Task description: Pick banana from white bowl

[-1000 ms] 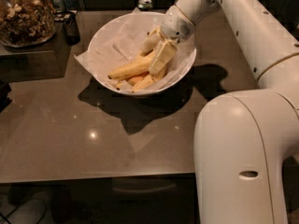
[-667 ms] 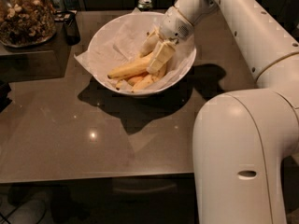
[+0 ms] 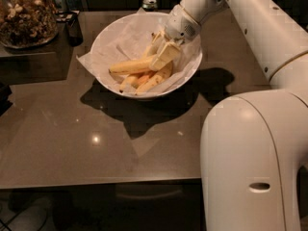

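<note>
The white bowl, lined with crumpled white paper, stands at the back middle of the dark table. Several yellow bananas lie in it. The longest banana lies across the top of the pile, pointing left. My gripper reaches down into the bowl from the upper right and sits at the right end of this banana, touching it. Shorter bananas lie under and in front of it.
A glass jar of nuts stands on a raised ledge at the back left. A small dark object is beside it and a can top is behind the bowl. My white arm and base fill the right side.
</note>
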Controlling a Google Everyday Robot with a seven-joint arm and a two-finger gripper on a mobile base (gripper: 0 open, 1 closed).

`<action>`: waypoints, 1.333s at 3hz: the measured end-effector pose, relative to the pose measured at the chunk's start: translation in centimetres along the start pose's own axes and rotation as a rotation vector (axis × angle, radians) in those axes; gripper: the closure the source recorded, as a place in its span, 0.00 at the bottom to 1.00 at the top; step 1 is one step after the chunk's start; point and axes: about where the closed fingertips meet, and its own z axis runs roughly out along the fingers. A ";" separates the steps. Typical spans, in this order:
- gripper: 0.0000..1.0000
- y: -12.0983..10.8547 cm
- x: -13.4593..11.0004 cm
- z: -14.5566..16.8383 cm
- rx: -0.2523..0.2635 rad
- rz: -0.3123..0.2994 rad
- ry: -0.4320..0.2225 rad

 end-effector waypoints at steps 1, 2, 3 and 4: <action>1.00 0.4 -0.7 -1.6 0.065 -0.004 0.048; 1.00 1.9 -2.5 -4.5 0.155 -0.050 0.028; 1.00 4.9 -5.3 -8.3 0.257 -0.151 -0.070; 1.00 9.2 -8.1 -11.0 0.353 -0.234 -0.197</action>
